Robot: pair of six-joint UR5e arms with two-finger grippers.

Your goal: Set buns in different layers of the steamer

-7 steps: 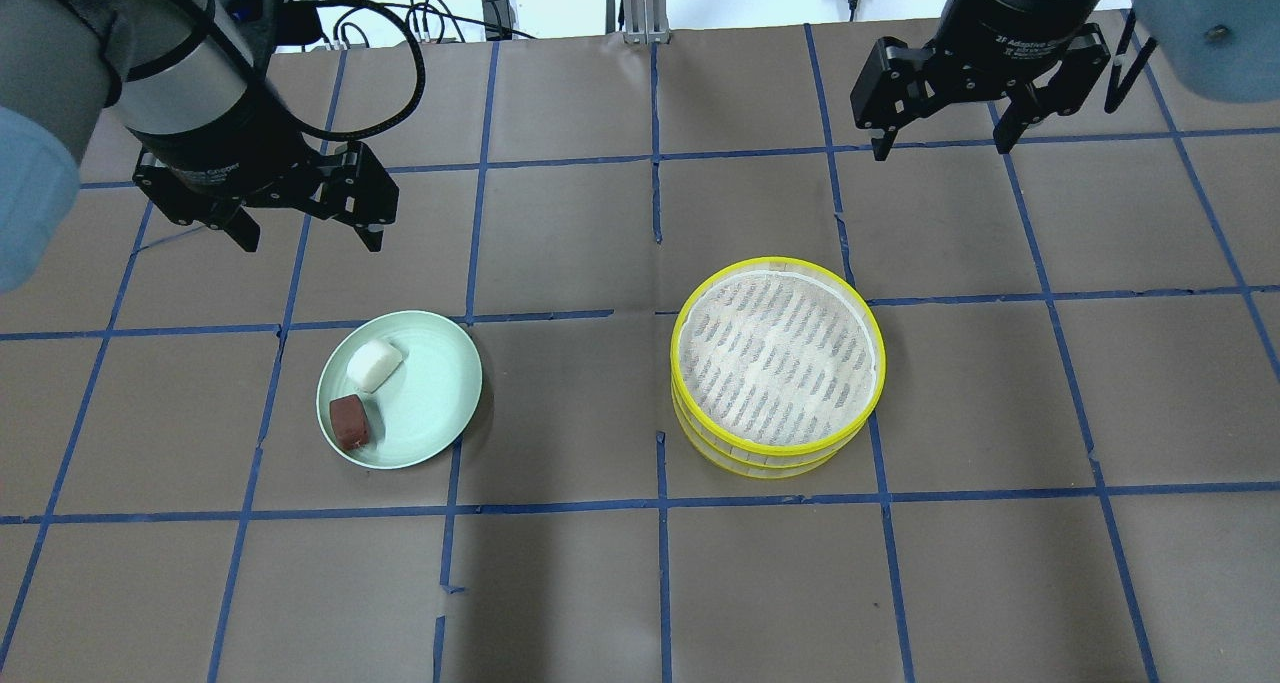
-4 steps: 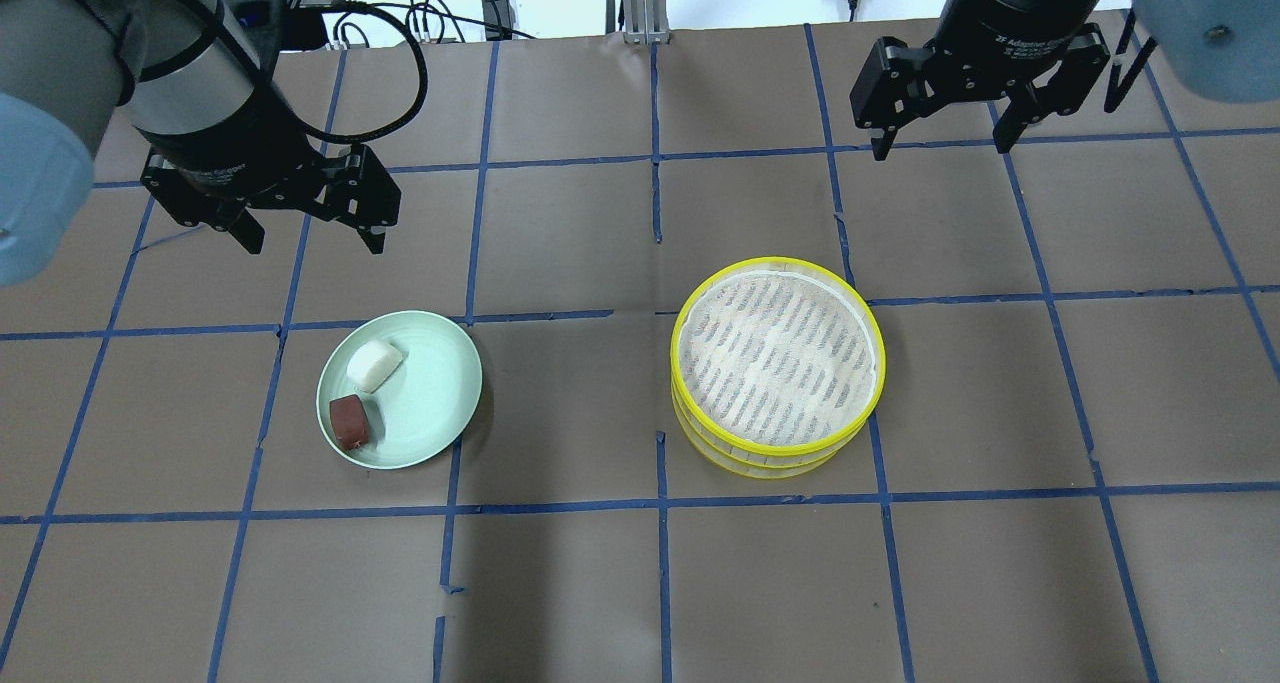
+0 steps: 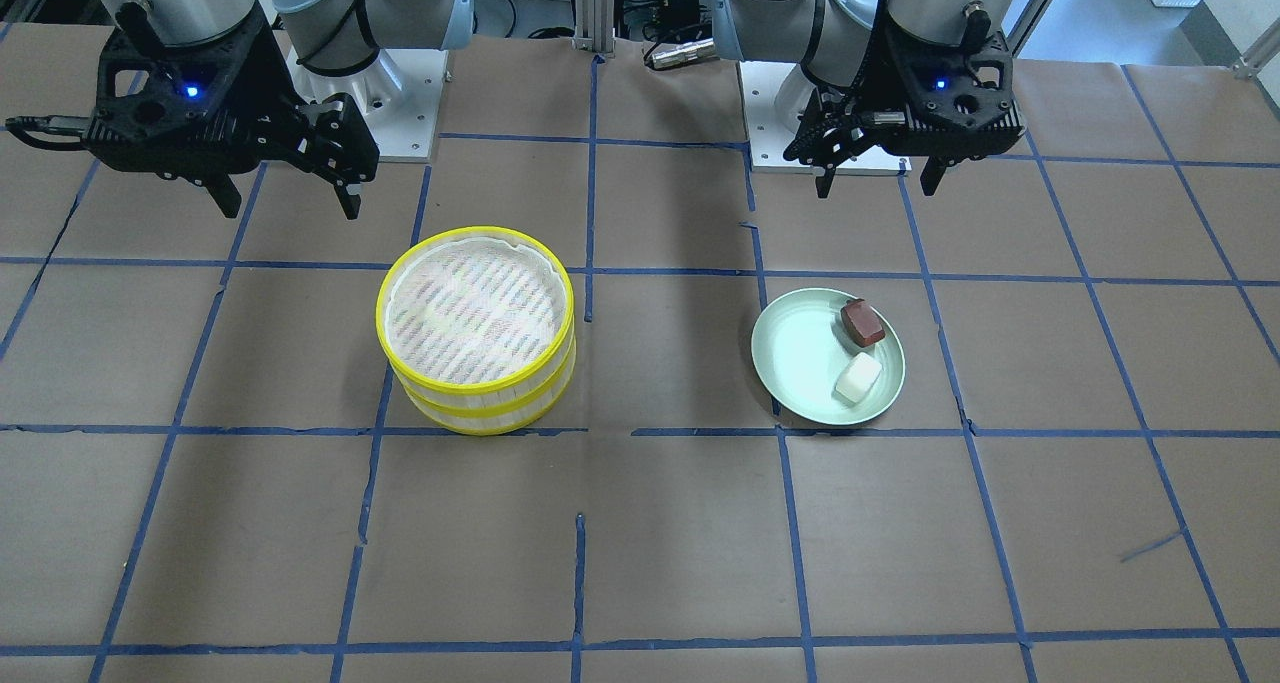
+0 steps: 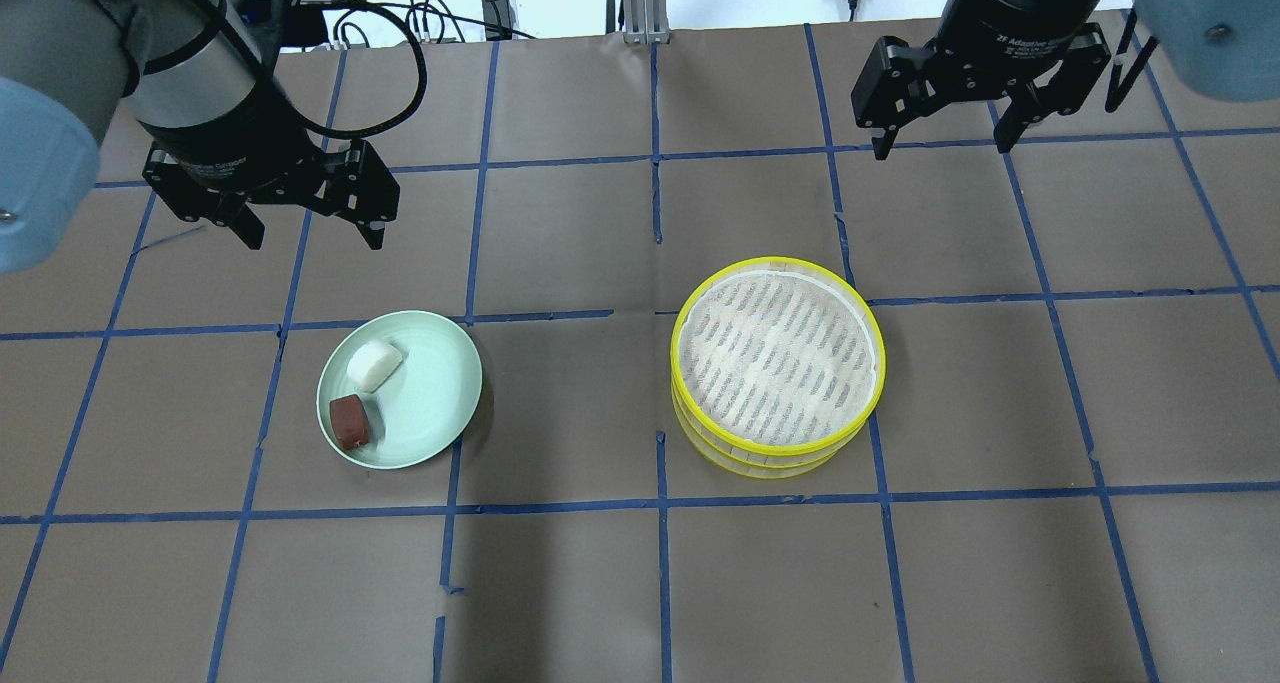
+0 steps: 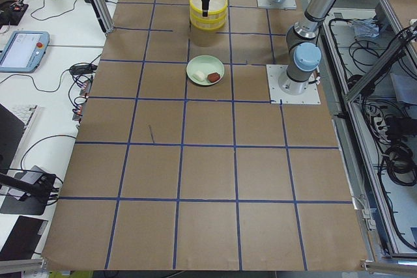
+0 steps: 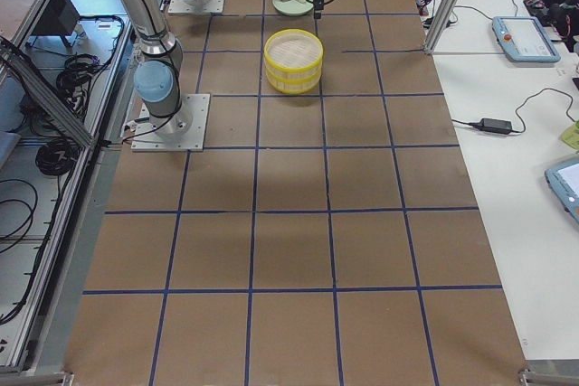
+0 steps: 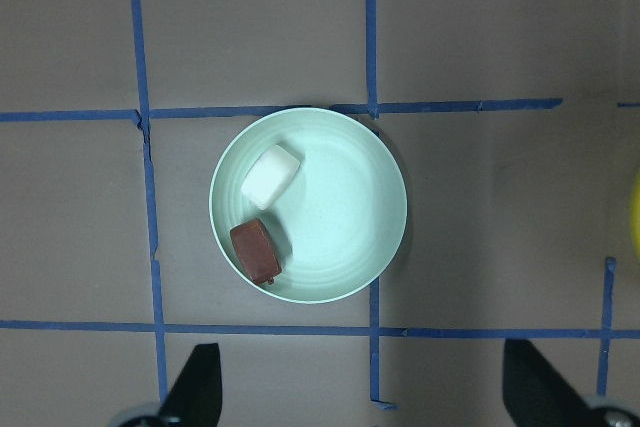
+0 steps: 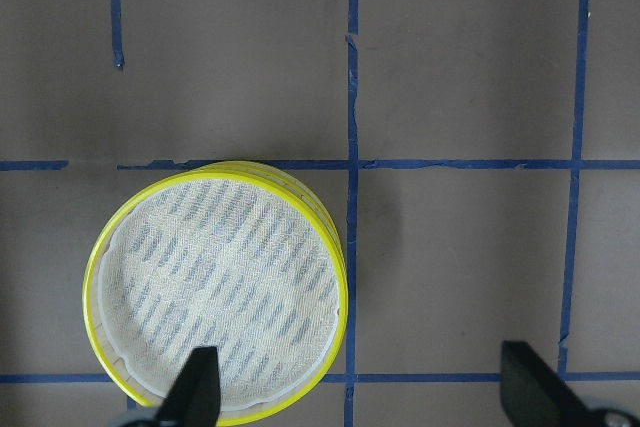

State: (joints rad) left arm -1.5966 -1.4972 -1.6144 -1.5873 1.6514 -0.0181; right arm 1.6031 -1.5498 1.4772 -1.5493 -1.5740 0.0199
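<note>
Left gripper [image 4: 312, 235] fingers apart; plate [image 4: 430, 383] with white bun [image 4: 374, 365], brown bun [image 4: 349, 422] far below fingertips. Right gripper [image 4: 941, 149], marked "2F Adaptive", apart; steamer [image 4: 779, 261] toward its left.

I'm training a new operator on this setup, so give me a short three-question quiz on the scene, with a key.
1. True or false: the white bun and the brown bun both lie on the green plate.
2. What lies in the top tier of the steamer? A) the white bun B) the brown bun C) only its striped liner
3. Fill in: the left claw and the right claw both hang ___, holding nothing.
Key: 1 true; 2 C; 3 open.
</note>
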